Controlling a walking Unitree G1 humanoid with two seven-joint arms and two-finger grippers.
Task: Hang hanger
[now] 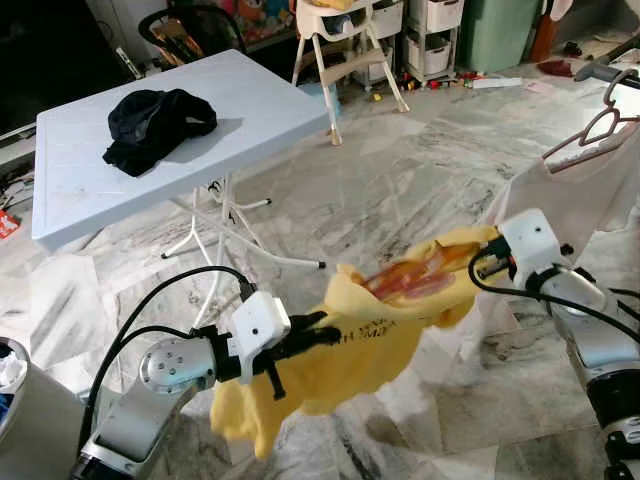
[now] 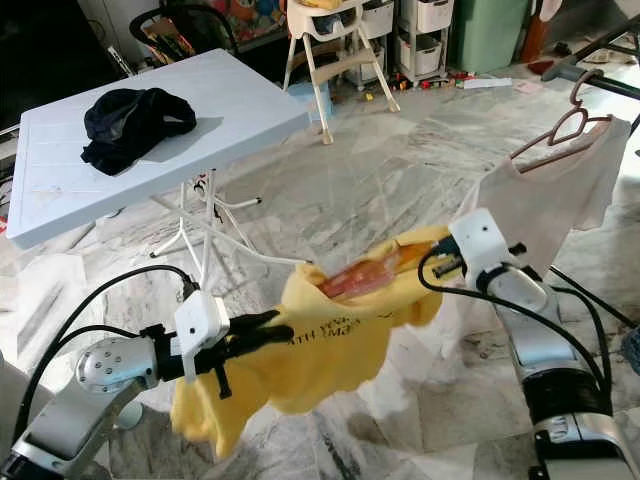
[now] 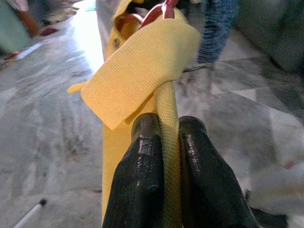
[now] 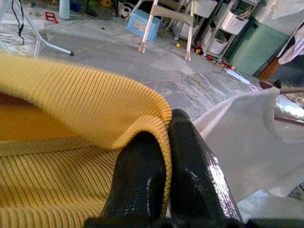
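you hold the yellow ribbed knit shirt (image 1: 340,350) stretched between both arms, w/ a reddish-brown hanger (image 2: 362,275) already inside its neck. left gripper (image 3: 166,142) and right gripper (image 4: 159,142) each pinch the fabric tight. hanging is not done yet; the rail (image 2: 600,42) at right, w/ a white shirt (image 2: 560,195), is cut off. hanger hook is hidden.

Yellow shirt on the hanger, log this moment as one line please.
stage: carrying | yellow shirt on red hanger, held up between both arms | left gripper shut on shirt | right gripper shut on collar | white shirt already hung
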